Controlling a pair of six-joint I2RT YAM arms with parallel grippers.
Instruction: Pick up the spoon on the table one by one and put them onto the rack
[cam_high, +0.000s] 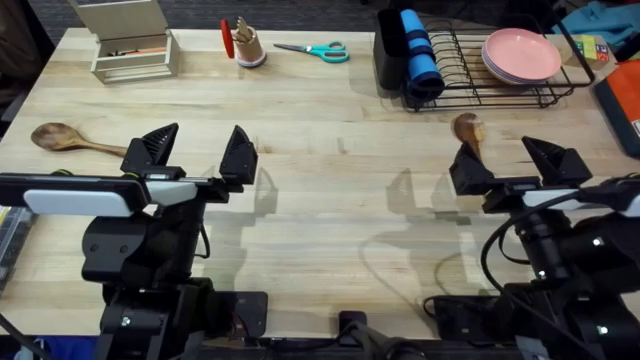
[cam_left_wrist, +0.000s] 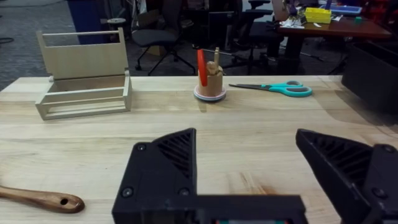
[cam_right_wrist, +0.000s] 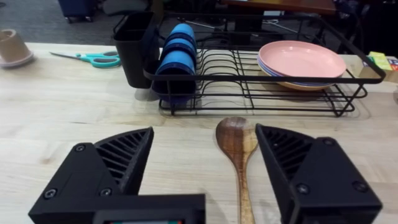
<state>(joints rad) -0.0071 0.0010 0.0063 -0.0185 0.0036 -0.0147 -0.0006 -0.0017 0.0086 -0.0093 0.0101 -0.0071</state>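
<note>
Overhead: left gripper (cam_high: 199, 150) hovers over the table (cam_high: 330, 200) on the left half, fingers spread apart, nothing between them. Right gripper (cam_high: 515, 163) on the right half, fingers also apart. Left spoon (cam_high: 75, 139) lies flat near the table's left edge, bowl toward that edge, handle running toward the left gripper. Right spoon (cam_high: 468, 130) lies just in front of the rack (cam_high: 480, 75), its handle disappearing under the right gripper. Rack sits at the far right with pink plates (cam_high: 521, 54), blue rolled items (cam_high: 420, 50) and a black cutlery holder (cam_high: 391, 48). Far edge: beige box (cam_high: 128, 40), small wooden holder (cam_high: 247, 45), teal scissors (cam_high: 315, 50).

Left wrist: gripper (cam_left_wrist: 270, 168) open, bare table between the fingers. Only the handle end of the left spoon (cam_left_wrist: 40, 199) is in frame, off to the side and clear of the fingers. Beige box (cam_left_wrist: 84, 73), wooden holder (cam_left_wrist: 211, 78) and scissors (cam_left_wrist: 277, 89) stand beyond.

Right wrist: gripper (cam_right_wrist: 202, 165) open, with the right spoon (cam_right_wrist: 239, 155) lying on the table well below the fingers, bowl toward the rack (cam_right_wrist: 249, 74), handle toward the camera; the fingers do not touch it. Plates (cam_right_wrist: 301, 62) sit in the rack, cutlery holder (cam_right_wrist: 138, 50) at its end.
</note>
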